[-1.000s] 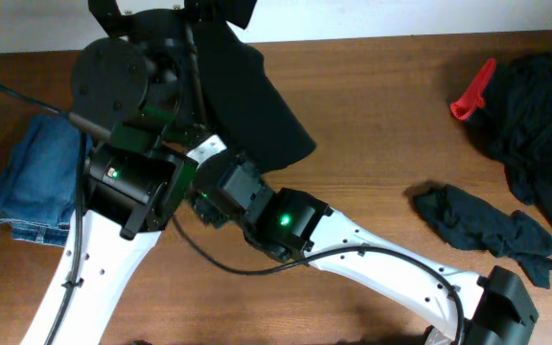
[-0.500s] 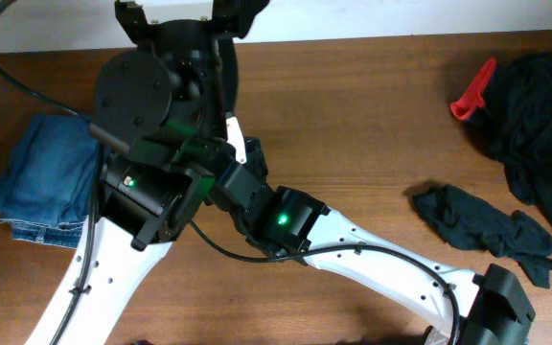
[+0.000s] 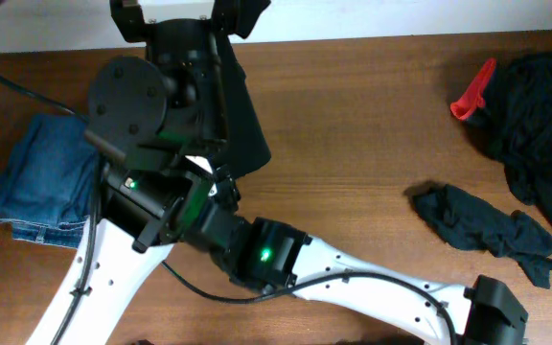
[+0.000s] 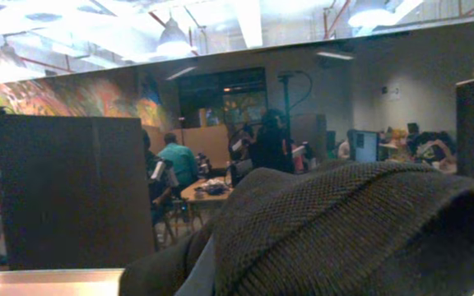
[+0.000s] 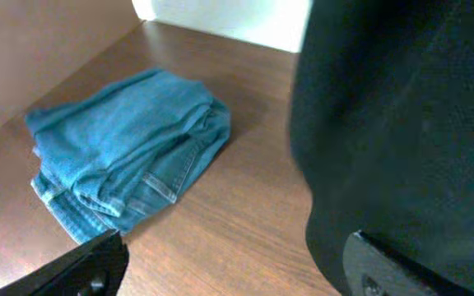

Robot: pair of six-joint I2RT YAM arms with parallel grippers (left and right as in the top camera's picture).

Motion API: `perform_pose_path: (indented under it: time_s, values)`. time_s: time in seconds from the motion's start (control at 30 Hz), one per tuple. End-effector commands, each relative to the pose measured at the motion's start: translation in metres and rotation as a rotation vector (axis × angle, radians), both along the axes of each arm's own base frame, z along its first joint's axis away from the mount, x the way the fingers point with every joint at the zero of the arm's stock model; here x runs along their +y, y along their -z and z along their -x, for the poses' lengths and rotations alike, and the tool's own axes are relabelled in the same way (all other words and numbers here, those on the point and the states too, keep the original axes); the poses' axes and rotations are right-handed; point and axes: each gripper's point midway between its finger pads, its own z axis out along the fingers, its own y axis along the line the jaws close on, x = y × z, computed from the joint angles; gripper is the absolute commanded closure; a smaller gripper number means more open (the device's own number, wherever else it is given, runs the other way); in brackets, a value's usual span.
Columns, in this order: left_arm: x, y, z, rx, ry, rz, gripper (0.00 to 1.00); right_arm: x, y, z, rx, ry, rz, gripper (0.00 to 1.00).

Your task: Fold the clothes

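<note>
Above the far-left part of the table [image 3: 372, 115]: one black garment [image 3: 242, 125] lifted, the jeans already folded.
My left fingers are pressed together, pinching that garment so it hangs; my right fingers [image 5: 89, 267] stand spread just beside it, holding nothing. A black heap [image 3: 540, 134] and a smaller dark piece [image 3: 487, 230] lie crumpled at the right; blue jeans [image 5: 130, 148] lie at left. Bare brown wood; beyond, an open office with dark partitions.

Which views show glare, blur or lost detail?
Overhead: even light, sharp. Left wrist: ceiling lights overexposed; black garment close, weave visible. Right wrist: jeans clear, the garment a dark featureless mass.
</note>
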Motion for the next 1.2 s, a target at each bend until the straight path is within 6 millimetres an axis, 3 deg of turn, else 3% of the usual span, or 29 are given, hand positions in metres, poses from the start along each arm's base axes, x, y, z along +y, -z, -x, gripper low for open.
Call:
perform_pose_path:
  time_s: [0.0,0.1,0.3,0.33,0.37,0.5,0.73,0.93,1.0,1.07,1.17]
  values:
    - [0.008,-0.021,0.022,-0.042,-0.013,0.05,1.0,-0.021,0.002,-0.018,-0.016,0.164,-0.011,0.11]
    - [0.01,-0.018,0.024,-0.025,-0.039,0.069,1.0,-0.04,0.011,-0.032,0.005,0.21,0.031,0.27]
    - [0.015,-0.013,0.024,0.0,-0.077,0.083,1.0,-0.1,0.033,-0.071,0.077,0.363,0.11,0.92]
    - [0.015,-0.012,0.024,0.004,-0.077,0.08,1.0,-0.109,0.036,-0.076,0.088,0.381,0.127,0.96]
    - [0.015,-0.011,0.023,0.011,-0.08,0.076,1.0,-0.128,0.04,-0.079,0.11,0.413,0.165,0.96]
    - [0.022,-0.009,0.022,0.017,-0.109,0.083,1.0,-0.164,0.043,-0.076,0.159,0.456,0.252,0.96]
    - [0.042,0.002,0.006,0.054,-0.185,0.053,1.0,-0.221,0.017,-0.051,0.189,0.472,0.363,0.96]
    - [0.059,0.043,-0.028,0.186,-0.262,0.038,1.0,-0.291,-0.025,-0.055,0.128,0.579,0.38,0.96]
    - [0.067,0.066,-0.041,0.252,-0.283,0.048,1.0,-0.331,-0.035,-0.064,0.127,0.672,0.361,0.96]
    - [0.07,0.084,-0.05,0.308,-0.286,0.056,1.0,-0.349,-0.036,-0.073,0.132,0.674,0.372,0.96]
    - [0.067,0.106,-0.06,0.379,-0.26,0.037,1.0,-0.359,-0.037,-0.087,0.127,0.61,0.374,0.96]
